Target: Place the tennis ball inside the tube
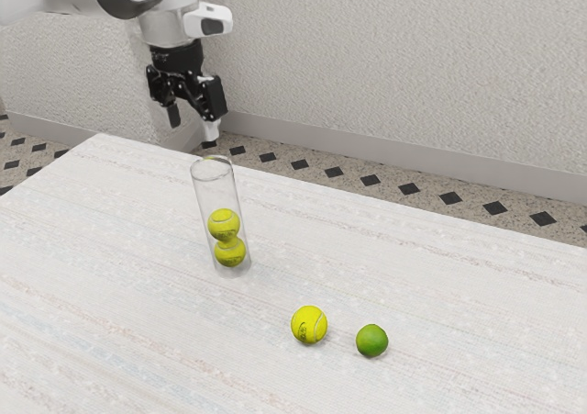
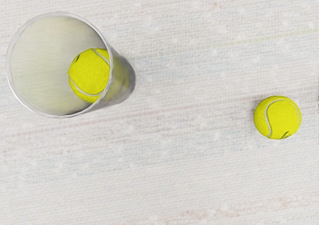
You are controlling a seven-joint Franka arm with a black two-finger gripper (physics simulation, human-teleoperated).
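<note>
Loose tennis ball (image 1: 309, 325) is on the table (image 1: 110, 276), outside the tube (image 1: 216, 189). Bright yellow, pale seam, dark print on its side. I see it in my wrist view too, well apart from the tube's mouth.

Right by it: a green lime-like fruit (image 1: 371, 341), near but with a gap, on the side facing away from the tube. It's a bit smaller than the ball. It's the close neighbor to mind on that side; the ball's side toward the tube is bare tabletop.

Tube is clear, upright, mouth up, standing on the table toward the exterior view's left from the ball. Two balls already in it, stacked: lower ball (image 1: 229, 252) at the bottom, upper ball (image 1: 224, 223) on top of it. They take up about the lower half; free space above them up to the rim. Wrist view looks down through the mouth onto the upper ball.

My gripper (image 1: 193, 125) is open, fingers apart, holding nothing. It's up in the air, higher than the rim and clear of the tube, pointing down. Arm (image 1: 170, 24) comes in from the exterior view's upper left.

Past the table: speckled floor (image 1: 344, 186) with black diamonds, then a rough pale wall (image 1: 394, 74).
</note>
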